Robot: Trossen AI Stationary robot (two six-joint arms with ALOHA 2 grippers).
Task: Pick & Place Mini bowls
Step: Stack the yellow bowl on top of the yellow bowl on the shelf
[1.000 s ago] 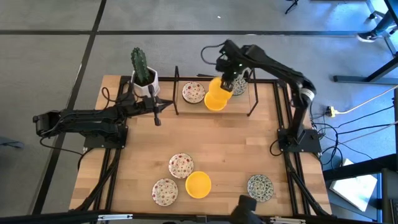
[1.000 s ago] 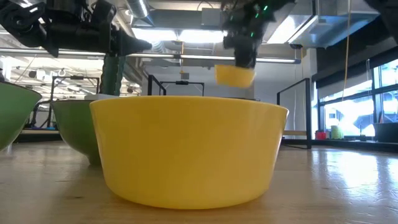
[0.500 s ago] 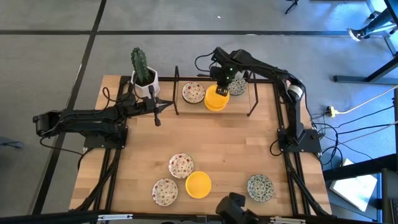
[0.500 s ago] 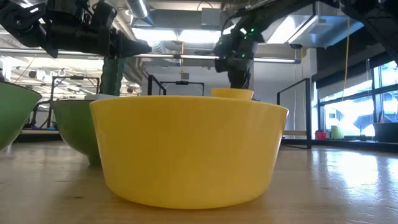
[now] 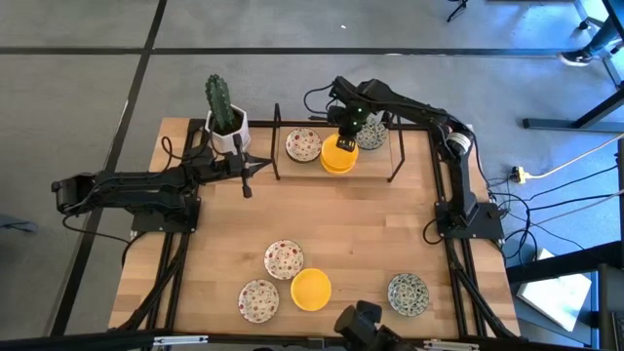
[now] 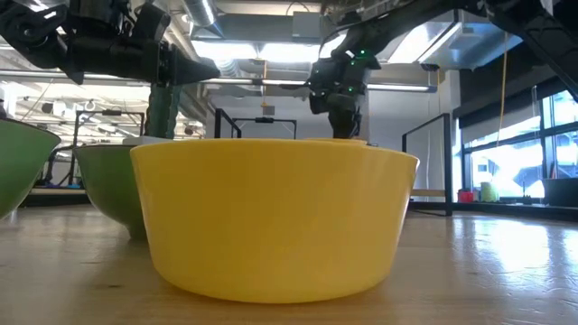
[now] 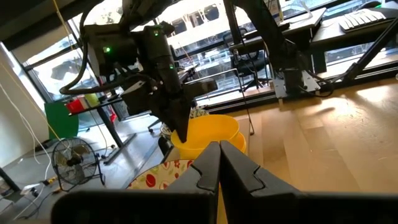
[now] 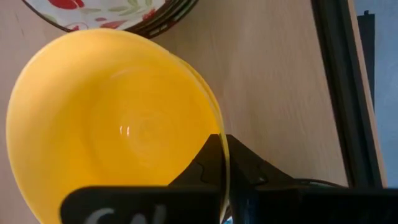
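Now, right gripper (image 5: 344, 137): arm reaching down, clenched on yellow bowl (image 5: 337, 156) rim.
Left gripper (image 5: 248, 174): arm outstretched level, clenched empty.

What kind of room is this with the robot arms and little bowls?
Probably a robot lab or workshop. Two dark arms are fixed to a wooden table, cables trail over a grey floor, and the low view shows metal frames and big windows behind.

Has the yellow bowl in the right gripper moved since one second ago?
Yes. The yellow bowl, pinched by the right gripper, has come down onto another yellow bowl, inside the black frame.
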